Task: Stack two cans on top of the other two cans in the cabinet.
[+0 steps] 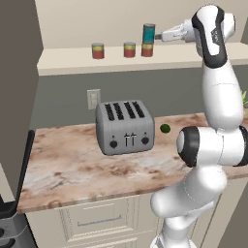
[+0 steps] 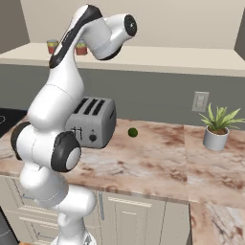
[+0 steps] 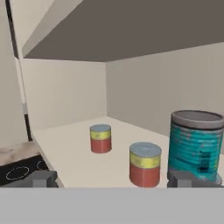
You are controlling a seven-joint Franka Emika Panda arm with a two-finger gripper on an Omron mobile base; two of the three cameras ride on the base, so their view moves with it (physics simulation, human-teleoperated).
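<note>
Ribbed teal can (image 1: 148, 33) stacked upright on a red can (image 1: 147, 50), on the smooth cream shelf (image 1: 72, 61). Gripper (image 3: 113, 178) spread wide, holding nothing. Two more smooth red cylinders (image 3: 101, 138) standing apart.

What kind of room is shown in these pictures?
Most likely a home kitchen: a grey four-slot toaster stands on a marble-look counter, with panelled drawer fronts below and a stovetop beside it.

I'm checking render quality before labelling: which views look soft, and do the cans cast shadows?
Hand view: blurry, the teal-blue can print smeared, and no clear shadows under the red cans on the shelf board. Left base view: sharper, with a soft shadow beneath the toaster. Right base view: flat, even light, no glare.
</note>
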